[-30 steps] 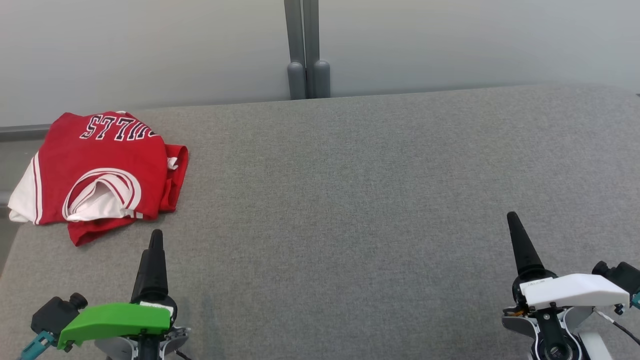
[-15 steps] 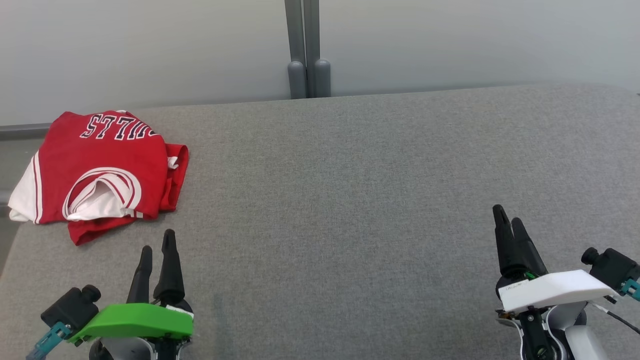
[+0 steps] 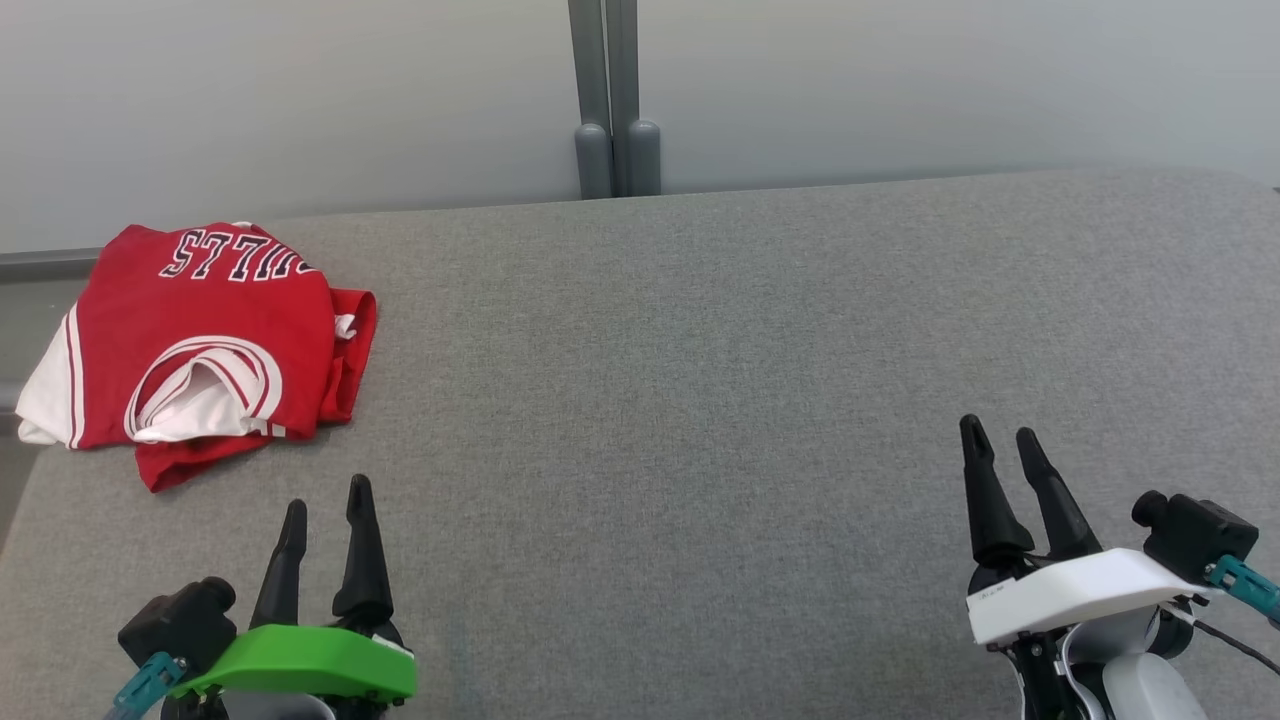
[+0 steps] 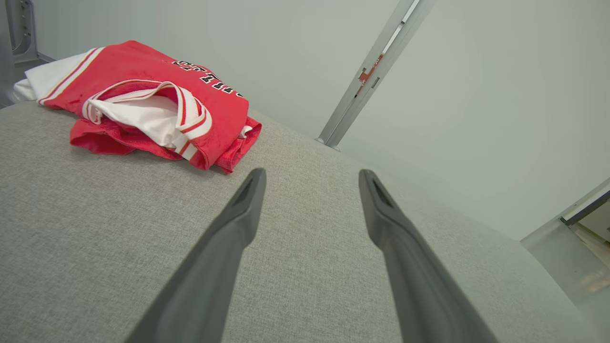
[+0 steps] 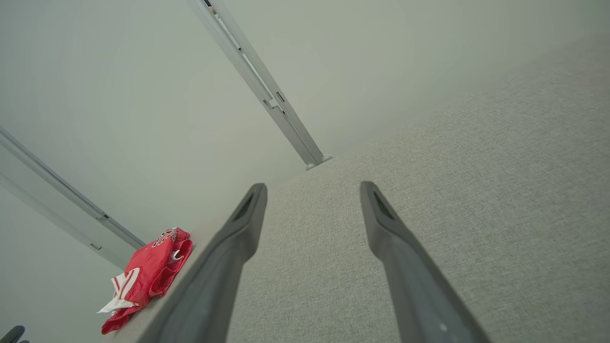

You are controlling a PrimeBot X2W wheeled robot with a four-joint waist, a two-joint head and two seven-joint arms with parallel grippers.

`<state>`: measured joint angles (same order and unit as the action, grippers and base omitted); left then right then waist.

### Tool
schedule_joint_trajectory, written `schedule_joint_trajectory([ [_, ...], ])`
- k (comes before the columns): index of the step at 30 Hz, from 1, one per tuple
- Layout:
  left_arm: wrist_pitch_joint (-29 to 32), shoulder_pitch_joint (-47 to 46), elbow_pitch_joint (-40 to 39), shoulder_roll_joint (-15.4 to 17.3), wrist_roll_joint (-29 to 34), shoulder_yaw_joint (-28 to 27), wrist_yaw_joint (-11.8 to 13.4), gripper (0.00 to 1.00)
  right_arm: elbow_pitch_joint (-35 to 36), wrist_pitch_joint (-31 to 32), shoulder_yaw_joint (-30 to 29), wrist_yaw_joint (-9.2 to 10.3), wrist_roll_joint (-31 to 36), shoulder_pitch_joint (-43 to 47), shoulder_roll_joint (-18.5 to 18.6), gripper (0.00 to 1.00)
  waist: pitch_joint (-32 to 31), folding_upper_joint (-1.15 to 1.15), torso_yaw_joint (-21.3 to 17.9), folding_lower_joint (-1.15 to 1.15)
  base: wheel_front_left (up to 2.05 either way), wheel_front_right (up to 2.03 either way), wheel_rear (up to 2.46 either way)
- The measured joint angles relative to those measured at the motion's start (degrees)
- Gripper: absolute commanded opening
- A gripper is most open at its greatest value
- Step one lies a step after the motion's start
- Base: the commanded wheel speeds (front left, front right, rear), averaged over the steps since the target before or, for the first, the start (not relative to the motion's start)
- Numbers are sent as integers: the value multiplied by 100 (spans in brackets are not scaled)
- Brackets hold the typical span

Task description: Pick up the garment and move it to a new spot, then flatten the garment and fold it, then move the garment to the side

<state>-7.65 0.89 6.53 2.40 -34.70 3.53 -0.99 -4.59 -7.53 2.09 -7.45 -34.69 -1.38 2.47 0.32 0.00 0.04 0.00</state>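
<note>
Robot moving slowly over its work: a folded red jersey [image 3: 200, 340], trimmed in white and lettered in dark-edged white along its far edge, lies at the far left corner of a grey fabric-covered desk [image 3: 700, 400]. One white sleeve reaches the desk's left edge. The left claw [image 3: 327, 495], mounted under a green cover [image 3: 300, 665], hovers at the near left with its two dark fingers spread wide and nothing between them. The jersey sits just beyond and to the left of its tips, not touching. In the left wrist view the red-and-white ribbed collar faces the camera, and the cloth is bunched in layers. The right claw [image 3: 998, 427], under a white cover [image 3: 1080, 595], stands at the near right, also wide open and empty, well apart from the jersey across the grey fabric. Behind the desk a grey post [image 3: 610, 100] rises against a pale wall [image 3: 300, 100].
</note>
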Motion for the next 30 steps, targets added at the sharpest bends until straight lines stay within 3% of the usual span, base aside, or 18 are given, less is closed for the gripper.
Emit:
schedule_joint_trajectory([
  [30,-404,145,38,12,1625,98,148,100,66,-413,281,-1,1869,77,14,100,8,0,-7,0,0,0,0],
])
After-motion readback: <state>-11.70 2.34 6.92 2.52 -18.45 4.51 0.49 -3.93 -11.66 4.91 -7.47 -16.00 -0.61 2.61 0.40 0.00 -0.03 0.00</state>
